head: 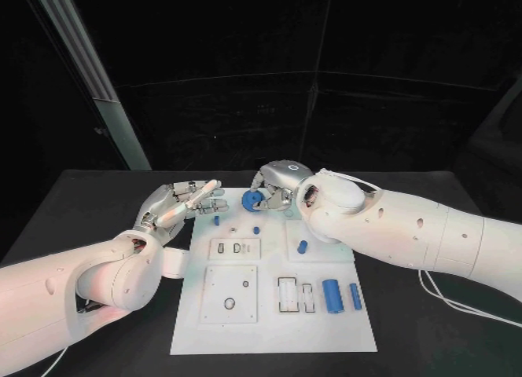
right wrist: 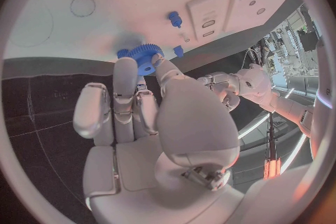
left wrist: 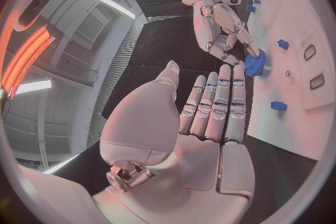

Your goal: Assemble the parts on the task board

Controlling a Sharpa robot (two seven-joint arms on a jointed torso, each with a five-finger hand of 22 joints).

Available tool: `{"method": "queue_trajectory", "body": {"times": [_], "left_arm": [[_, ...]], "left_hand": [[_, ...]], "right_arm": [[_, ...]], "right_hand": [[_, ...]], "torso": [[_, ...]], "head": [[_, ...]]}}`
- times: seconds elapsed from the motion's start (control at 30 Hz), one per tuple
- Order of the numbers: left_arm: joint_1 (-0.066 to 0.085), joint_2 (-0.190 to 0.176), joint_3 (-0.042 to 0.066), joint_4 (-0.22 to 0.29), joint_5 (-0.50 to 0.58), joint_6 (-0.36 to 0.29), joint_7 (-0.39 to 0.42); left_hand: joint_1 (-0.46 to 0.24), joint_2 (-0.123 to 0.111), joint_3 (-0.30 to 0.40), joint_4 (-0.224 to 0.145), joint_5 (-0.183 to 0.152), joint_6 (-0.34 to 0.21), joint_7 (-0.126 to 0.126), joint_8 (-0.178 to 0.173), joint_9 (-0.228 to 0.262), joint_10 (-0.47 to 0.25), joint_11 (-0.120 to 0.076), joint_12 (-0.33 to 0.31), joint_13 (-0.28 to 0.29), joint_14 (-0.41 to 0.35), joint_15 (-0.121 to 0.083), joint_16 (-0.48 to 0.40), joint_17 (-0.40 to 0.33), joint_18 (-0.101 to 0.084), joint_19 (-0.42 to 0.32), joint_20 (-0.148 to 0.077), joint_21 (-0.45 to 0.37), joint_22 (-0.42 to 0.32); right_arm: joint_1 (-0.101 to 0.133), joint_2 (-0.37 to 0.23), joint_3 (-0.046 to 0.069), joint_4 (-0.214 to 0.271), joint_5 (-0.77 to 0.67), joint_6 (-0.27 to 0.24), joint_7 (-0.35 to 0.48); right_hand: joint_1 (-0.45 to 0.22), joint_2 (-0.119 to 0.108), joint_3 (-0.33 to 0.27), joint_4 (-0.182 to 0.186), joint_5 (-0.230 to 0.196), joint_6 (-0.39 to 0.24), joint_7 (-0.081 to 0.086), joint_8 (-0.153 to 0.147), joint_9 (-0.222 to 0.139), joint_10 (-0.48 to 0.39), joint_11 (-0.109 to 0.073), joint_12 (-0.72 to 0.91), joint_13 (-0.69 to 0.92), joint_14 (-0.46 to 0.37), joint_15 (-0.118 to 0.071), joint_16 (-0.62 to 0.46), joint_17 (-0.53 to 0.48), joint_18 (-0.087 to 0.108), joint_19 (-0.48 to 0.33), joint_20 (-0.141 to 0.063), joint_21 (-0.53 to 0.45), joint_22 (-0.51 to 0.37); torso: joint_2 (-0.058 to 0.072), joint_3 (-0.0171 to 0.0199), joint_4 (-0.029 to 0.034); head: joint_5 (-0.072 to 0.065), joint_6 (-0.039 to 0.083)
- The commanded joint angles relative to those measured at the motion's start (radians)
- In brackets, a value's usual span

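**Seating the gear at the far edge of the board**

Going left to right in the head view: the left hand (head: 184,200) hovers at the far-left corner of the white rectangular task board (head: 273,334), fingers straight and side by side, nothing in its grasp — the left wrist view shows a bare palm (left wrist: 210,106) with the fingers stretched toward the board's edge. It is near the other hand but not touching it.

Just to its right, the right hand (head: 279,182) pinches a small blue toothed plastic gear (head: 251,201) between thumb and a finger, at the board's far edge. The right wrist view shows the gear (right wrist: 145,58) at the fingertips, close over the white surface, with small blue pegs (right wrist: 174,18) standing nearby. The gear is not sitting on a peg; the fingers hold it in the air.

To do this step well, the gear's bore probably has to line up squarely over its post before any downward push — a tilted gear would likely jam. A light pinch at the rim ought to let the teeth settle. The left hand would do best keeping clear, or steadying the board's edge if it slides.

Further right, toward the near edge, a blue cylinder (head: 332,296) and a slimmer blue rod (head: 355,296) lie on the board, not yet fitted.
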Motion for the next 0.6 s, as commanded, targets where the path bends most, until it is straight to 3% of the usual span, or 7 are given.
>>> {"method": "queue_trajectory", "body": {"times": [0.03,0.27,0.6], "left_arm": [[0.002,0.003,0.001,0.000,-0.007,0.015,0.000],[0.002,0.006,0.001,0.000,-0.007,0.015,0.000],[0.002,0.006,0.001,0.000,-0.007,0.014,0.000]], "left_hand": [[0.001,0.007,-0.005,-0.003,0.001,0.007,0.004,-0.004,-0.001,0.004,0.001,-0.004,0.000,0.001,0.003,-0.005,-0.001,0.013,0.009,0.000,-0.006,-0.002],[0.001,0.007,-0.005,-0.003,0.001,0.007,0.004,-0.004,-0.001,0.004,0.001,-0.004,0.000,0.002,0.003,-0.005,-0.001,0.013,0.009,0.000,-0.006,-0.002],[0.002,0.007,-0.006,-0.003,0.001,0.008,0.004,-0.004,-0.001,0.004,0.001,-0.004,0.000,0.001,0.003,-0.006,-0.001,0.013,0.009,0.000,-0.007,-0.002]], "right_arm": [[0.002,0.016,-0.003,-0.019,-0.021,0.059,-0.028],[0.001,0.044,-0.007,-0.047,-0.023,0.077,-0.034],[-0.002,0.060,-0.009,-0.062,-0.024,0.089,-0.028]], "right_hand": [[-0.015,0.001,0.035,0.027,-0.005,0.034,-0.013,-0.003,0.006,-0.002,0.007,-0.007,0.033,-0.001,-0.002,0.004,-0.001,-0.015,0.005,-0.001,0.002,-0.002],[-0.018,-0.002,0.037,0.027,-0.005,0.031,-0.012,-0.006,0.005,-0.005,0.008,-0.012,0.029,-0.002,-0.002,0.004,-0.002,-0.015,0.004,-0.001,0.002,-0.003],[-0.033,-0.016,0.039,0.028,-0.005,0.023,-0.008,-0.015,0.003,-0.008,0.012,-0.017,0.027,-0.004,0.001,0.003,-0.006,-0.014,0.003,0.002,0.000,-0.006]], "torso": [[0.000,-0.0005,0.0011],[-0.001,0.0010,-0.0023],[-0.001,0.0007,-0.0018]], "head": [[0.000,-0.003],[0.003,-0.008],[0.010,-0.012]]}}
